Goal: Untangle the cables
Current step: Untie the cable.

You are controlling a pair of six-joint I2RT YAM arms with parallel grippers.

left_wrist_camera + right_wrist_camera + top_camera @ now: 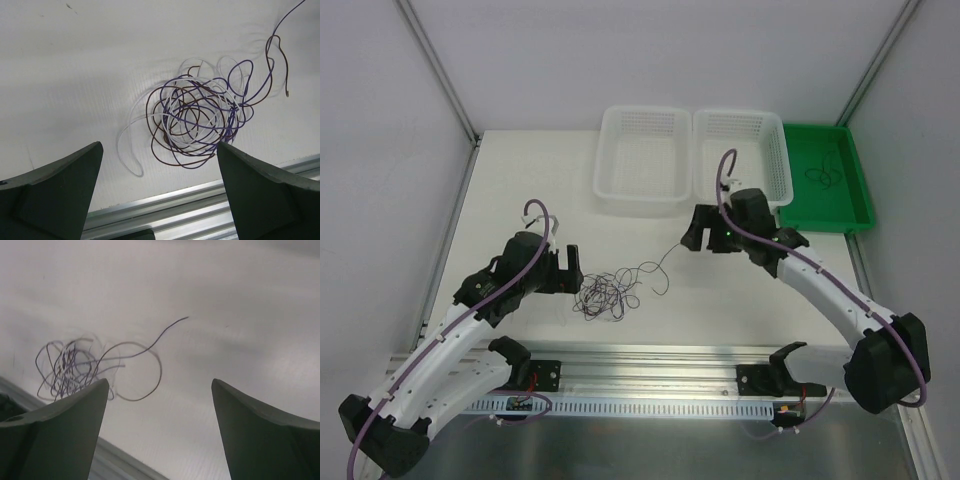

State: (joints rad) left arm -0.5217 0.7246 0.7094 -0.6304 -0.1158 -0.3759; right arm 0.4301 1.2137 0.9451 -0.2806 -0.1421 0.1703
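Note:
The cables (608, 295) lie as one small tangle of thin purple, brown and white wires on the white table, near its front edge. One loose strand (665, 258) runs up and right from the tangle toward my right gripper (696, 232). That gripper hovers open just past the strand's end, with nothing between its fingers. My left gripper (570, 270) stands open directly left of the tangle, also holding nothing. The left wrist view shows the cables (200, 117) just beyond the open left gripper (159, 145). In the right wrist view the cables (70, 365) lie left of the open right gripper (159, 381).
Two white mesh baskets (642, 203) (785, 165) stand side by side at the back. A green tray (825, 222) at the back right holds one thin dark wire (823, 176). An aluminium rail (650, 360) runs along the near table edge, close under the tangle.

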